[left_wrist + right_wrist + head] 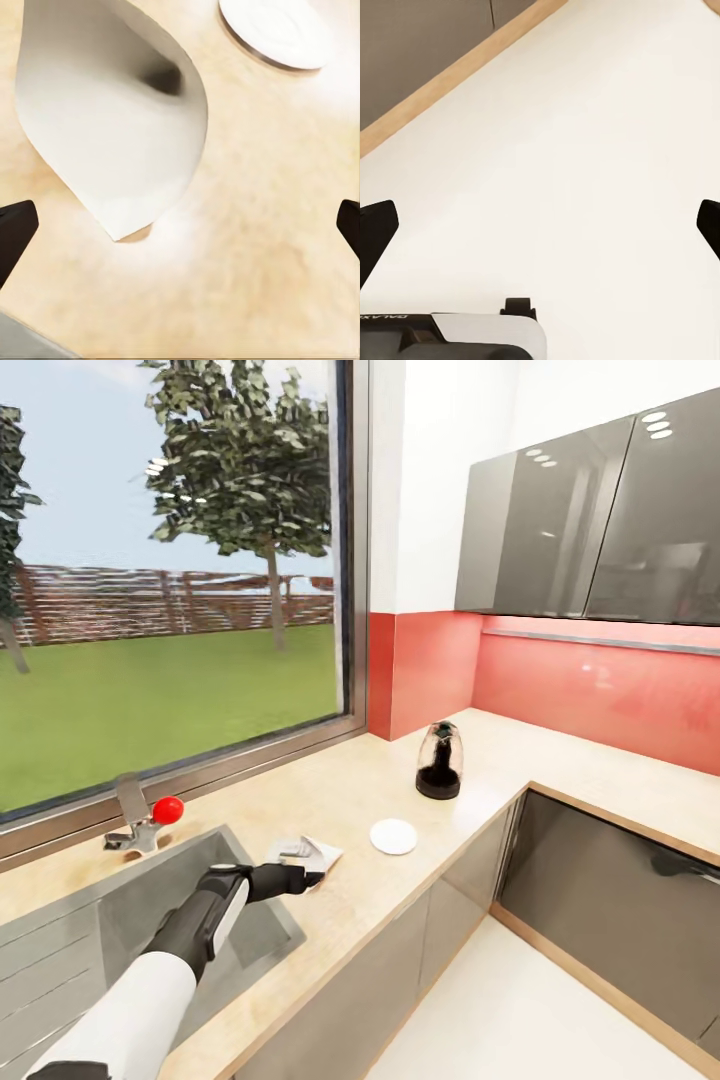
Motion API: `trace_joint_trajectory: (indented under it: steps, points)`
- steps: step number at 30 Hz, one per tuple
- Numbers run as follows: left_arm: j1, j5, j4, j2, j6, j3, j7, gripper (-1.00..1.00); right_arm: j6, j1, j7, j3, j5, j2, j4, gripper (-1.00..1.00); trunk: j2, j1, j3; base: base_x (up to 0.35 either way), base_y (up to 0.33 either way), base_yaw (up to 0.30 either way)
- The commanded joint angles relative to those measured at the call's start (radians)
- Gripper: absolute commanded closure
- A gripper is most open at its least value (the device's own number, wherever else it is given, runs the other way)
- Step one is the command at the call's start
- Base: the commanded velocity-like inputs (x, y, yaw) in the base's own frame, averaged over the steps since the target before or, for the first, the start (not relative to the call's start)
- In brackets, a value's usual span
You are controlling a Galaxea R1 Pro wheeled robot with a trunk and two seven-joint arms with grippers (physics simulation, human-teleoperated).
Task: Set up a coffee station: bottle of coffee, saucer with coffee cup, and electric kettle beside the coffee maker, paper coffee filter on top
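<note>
The paper coffee filter, a thin white cone, lies beside the steel sink (round white saucer nearby). The left gripper, spread wide, seemingly hasn't grasped it; closing comes next.

Only one marking shows — partial letters "GALAX" on the robot's dark base.

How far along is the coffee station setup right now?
Early. The saucer lies bare on the kitchen countertop, and the electric kettle stands near the corner, with no coffee maker beside them. In hand: the left gripper, open, is at the paper coffee filter lying by the sink. Grasping and placing the filter, cup, coffee bottle and final grouping remain.
</note>
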State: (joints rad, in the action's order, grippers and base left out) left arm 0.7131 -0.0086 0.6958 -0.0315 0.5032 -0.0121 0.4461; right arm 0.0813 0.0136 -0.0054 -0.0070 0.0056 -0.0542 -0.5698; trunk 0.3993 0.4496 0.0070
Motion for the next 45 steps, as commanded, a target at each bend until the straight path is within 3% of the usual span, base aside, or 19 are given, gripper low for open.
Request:
trace_joint_trajectory:
  steps: [1, 45]
  points:
    - [0.000, -0.001, -0.003, 0.000, 0.005, 0.001, 0.003, -1.00, 0.003, 0.000, -0.001, -0.001, 0.001, 0.000, 0.001, -1.00, 0.001, 0.000, 0.000, 0.006, 0.000, 0.000]
    - [0.000, -0.001, -0.010, -0.001, 0.002, 0.000, 0.003, -1.00, 0.003, 0.000, -0.001, -0.002, 0.001, 0.000, 0.001, -1.00, 0.001, 0.000, 0.000, 0.050, 0.000, 0.000]
